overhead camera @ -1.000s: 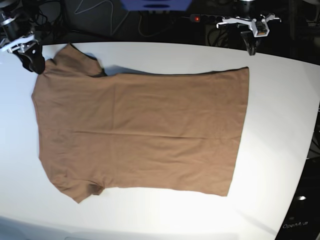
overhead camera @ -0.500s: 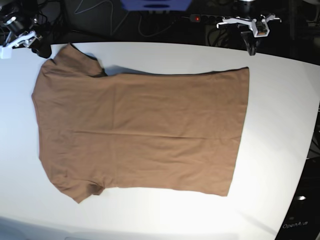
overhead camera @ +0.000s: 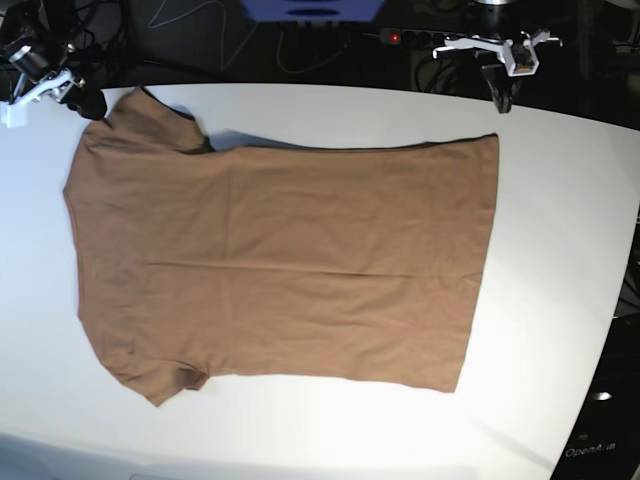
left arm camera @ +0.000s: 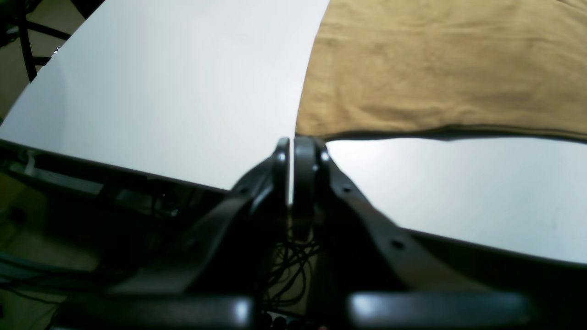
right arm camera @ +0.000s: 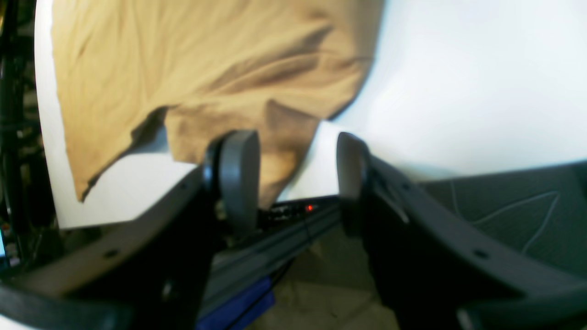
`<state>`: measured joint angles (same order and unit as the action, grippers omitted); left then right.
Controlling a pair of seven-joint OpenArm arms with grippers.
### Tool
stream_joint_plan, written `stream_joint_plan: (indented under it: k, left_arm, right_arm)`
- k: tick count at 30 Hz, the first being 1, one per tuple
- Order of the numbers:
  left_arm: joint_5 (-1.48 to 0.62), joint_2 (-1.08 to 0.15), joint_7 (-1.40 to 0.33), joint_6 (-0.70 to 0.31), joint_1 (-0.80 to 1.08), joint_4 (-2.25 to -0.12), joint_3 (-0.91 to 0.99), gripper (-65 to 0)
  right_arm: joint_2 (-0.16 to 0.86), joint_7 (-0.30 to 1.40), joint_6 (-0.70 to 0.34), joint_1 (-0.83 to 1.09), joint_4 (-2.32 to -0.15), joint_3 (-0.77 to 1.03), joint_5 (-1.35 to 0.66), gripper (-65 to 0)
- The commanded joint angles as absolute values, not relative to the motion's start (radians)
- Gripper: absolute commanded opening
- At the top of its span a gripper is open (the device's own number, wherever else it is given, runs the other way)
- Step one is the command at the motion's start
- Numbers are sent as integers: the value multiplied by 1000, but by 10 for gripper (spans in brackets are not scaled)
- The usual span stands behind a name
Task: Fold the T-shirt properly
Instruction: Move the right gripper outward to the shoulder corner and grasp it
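Jaws off T-shirt (overhead camera: 280,265), flat on white table (overhead camera: 560,200) (dark bkgd).

"OpenArm" in pale letters, partly legible, on a dark surface (overhead camera: 600,452) at the base view's lower right corner beside the desk (overhead camera: 560,250), no other readable text

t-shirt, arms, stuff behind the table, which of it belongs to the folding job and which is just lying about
Job:
T-shirt, spread flat
right gripper, empty
left gripper, empty
white table

Lying about:
power strip with red light
cables
blue box
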<state>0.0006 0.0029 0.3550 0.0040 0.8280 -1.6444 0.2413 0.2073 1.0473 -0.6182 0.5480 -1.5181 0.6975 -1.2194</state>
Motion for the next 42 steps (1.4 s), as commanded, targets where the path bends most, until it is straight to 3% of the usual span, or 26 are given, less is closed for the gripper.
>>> stream_joint_plan:
  k: [1, 12, 42]
  left_arm:
    - [-1, 1, 381, 10, 840, -1659, 245, -639]
    - [-1, 1, 381, 10, 842, -1658, 245, -639]
    - [-1, 1, 381, 10, 840, -1658, 245, -639]
  right_arm:
    - [225, 1038, -627, 544, -1531, 700, -1245, -382]
    - [228, 1112, -627, 489, -1451, 699, -1245, -382]
    - [257, 1106, -625, 433, -1446, 634, -1245, -382]
